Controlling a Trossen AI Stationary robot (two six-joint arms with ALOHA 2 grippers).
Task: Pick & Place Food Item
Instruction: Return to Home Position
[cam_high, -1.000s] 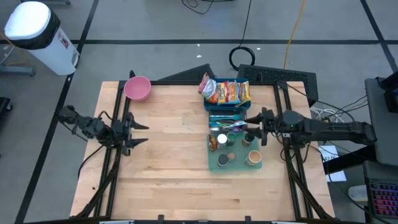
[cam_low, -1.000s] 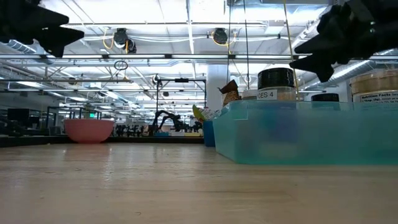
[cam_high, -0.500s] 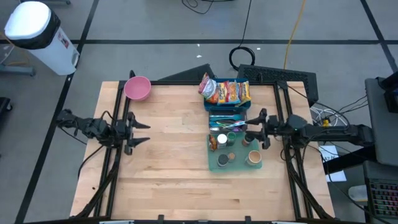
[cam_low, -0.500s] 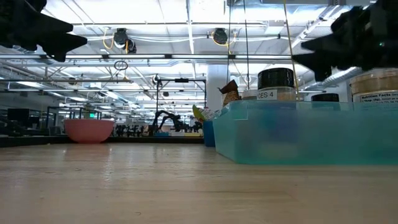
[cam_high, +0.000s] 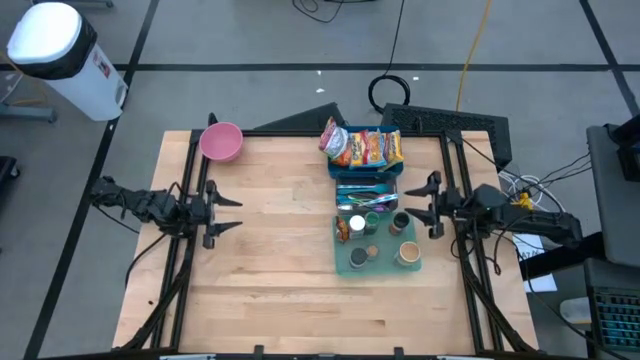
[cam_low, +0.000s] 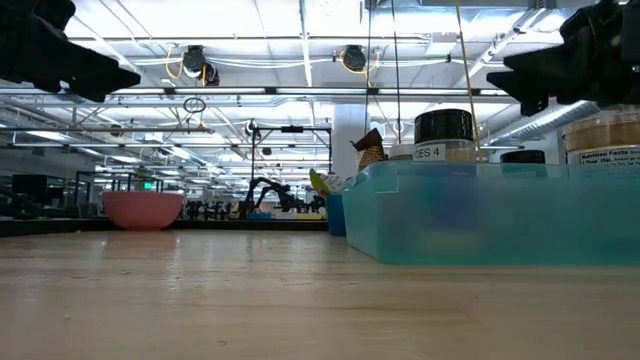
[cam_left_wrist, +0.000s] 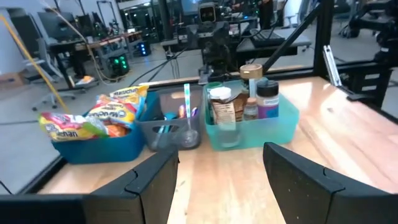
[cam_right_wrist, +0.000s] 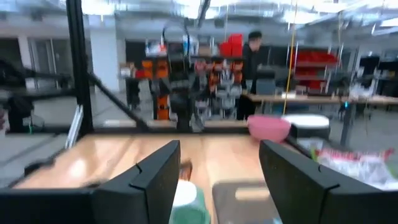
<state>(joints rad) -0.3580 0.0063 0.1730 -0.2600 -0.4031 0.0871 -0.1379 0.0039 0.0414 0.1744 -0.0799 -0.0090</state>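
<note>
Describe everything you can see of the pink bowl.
The pink bowl is round, plain and smooth, plastic-looking, one shade of pink all over with no pattern. It stands upright with its mouth up, and nothing shows inside it from above. It sits at the far left corner of the wooden table, apart from the bins. Only the table touches it.

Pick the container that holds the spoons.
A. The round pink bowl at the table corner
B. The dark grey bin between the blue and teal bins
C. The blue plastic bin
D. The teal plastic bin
B: the left wrist view shows the spoons standing in the dark grey bin, which sits between the blue bin of snack packets and the teal bin of jars.
</note>
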